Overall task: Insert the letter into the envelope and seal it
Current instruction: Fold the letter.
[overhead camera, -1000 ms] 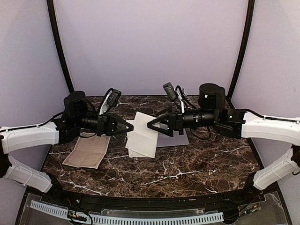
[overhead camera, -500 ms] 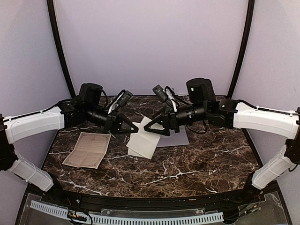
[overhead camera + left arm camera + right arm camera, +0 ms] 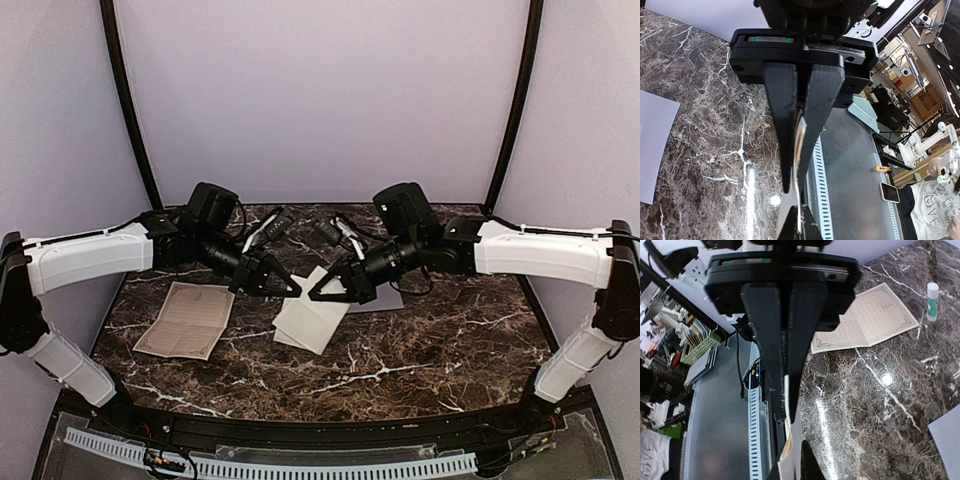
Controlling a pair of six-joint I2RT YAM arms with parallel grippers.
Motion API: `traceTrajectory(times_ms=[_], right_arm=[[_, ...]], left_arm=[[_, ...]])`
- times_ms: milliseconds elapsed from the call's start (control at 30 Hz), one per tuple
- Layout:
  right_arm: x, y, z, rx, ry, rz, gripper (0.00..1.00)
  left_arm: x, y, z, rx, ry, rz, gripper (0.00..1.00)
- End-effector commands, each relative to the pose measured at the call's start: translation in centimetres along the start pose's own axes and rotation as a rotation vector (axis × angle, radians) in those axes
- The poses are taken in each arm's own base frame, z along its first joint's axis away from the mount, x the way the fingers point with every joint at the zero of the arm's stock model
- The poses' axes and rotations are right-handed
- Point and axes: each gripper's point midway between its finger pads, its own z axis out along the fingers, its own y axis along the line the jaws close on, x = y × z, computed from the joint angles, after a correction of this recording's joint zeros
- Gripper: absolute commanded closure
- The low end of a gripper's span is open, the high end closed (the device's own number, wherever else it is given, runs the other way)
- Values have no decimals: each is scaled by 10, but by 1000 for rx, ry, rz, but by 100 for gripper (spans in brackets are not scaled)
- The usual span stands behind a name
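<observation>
Spotter: Both arms have swung inward and nosed down since a second back. The right gripper (image 3: 314, 296), wide then, now pinches shut on the letter (image 3: 312, 322).

Lead: Left gripper (image 3: 296, 291)?

Spotter: Clamped on the same letter, opposite edge. Each wrist view shows paper edge-on between the fingers. The two grippers' tips sit close together, and the letter sags below and between them. Lower corner: can't tell if it touches the table (image 3: 420, 350).

Lead: Envelope (image 3: 388, 302)?

Spotter: Flat on the table, just behind the right gripper's fingers, mostly under its wrist. Flap hidden, so I can't tell which way the mouth faces.

Lead: Anything else close?

Spotter: Tan sheet (image 3: 187, 320) to the left of the left gripper, on its outer side. Glue stick (image 3: 932, 300) far off to one side of the right gripper, seen in its wrist view only.

Lead: Step, as I read it: two-handed carry of the letter toward the envelope. Nothing inserted, nothing sealed.

Spotter: Agreed. Move both grippers as a pair, same pace and height, so the paper neither tears nor buckles. Keep slight tension. Bring the leading edge in low and square to the envelope's opening. One gripper will likely have to let go to pin the envelope; do that before the paper droops.
</observation>
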Motion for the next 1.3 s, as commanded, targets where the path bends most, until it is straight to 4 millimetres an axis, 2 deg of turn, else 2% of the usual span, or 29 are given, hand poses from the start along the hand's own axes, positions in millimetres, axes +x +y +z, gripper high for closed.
traceTrajectory(times_ms=[0, 33, 67, 133, 233, 367, 500, 600, 700, 900, 967, 1133, 1267], right_arm=[[-17, -2, -9, 22, -70, -47, 100], [-21, -3, -13, 34, -97, -50, 100], [-25, -5, -18, 46, -128, -53, 100], [-34, -5, -32, 58, -202, -60, 100], [-43, -5, -50, 61, -294, -62, 100], [-44, -3, -57, 39, -330, -54, 100], [-37, -3, -48, -2, -282, -30, 100], [-33, -4, -46, -8, -260, -21, 100], [-33, -3, -46, -10, -257, -24, 100], [-32, -3, -42, -33, -232, -19, 100], [-30, -4, -39, -34, -222, -15, 100], [-31, -6, -37, -34, -211, -14, 100], [-32, -6, -37, -31, -215, -18, 100]], left_arm=[[-10, -6, 0, 25, -13, 32, 77], [-10, -4, 0, 17, -16, 31, 67], [-12, -2, 0, 5, -25, 34, 49], [-14, 0, -2, 1, -47, 33, 35], [-14, 2, -3, 18, -72, 3, 31], [-17, 5, -2, 23, -98, -4, 36], [-35, 12, -9, -18, -161, 12, 46], [-45, 7, -12, 15, -188, 30, 50], [-42, 8, -8, 56, -174, 10, 57], [-41, 9, -4, 87, -162, -3, 60], [-44, 7, -5, 96, -167, 1, 64], [-42, 5, -3, 129, -164, -11, 88], [-39, 4, -2, 142, -156, -15, 94]])
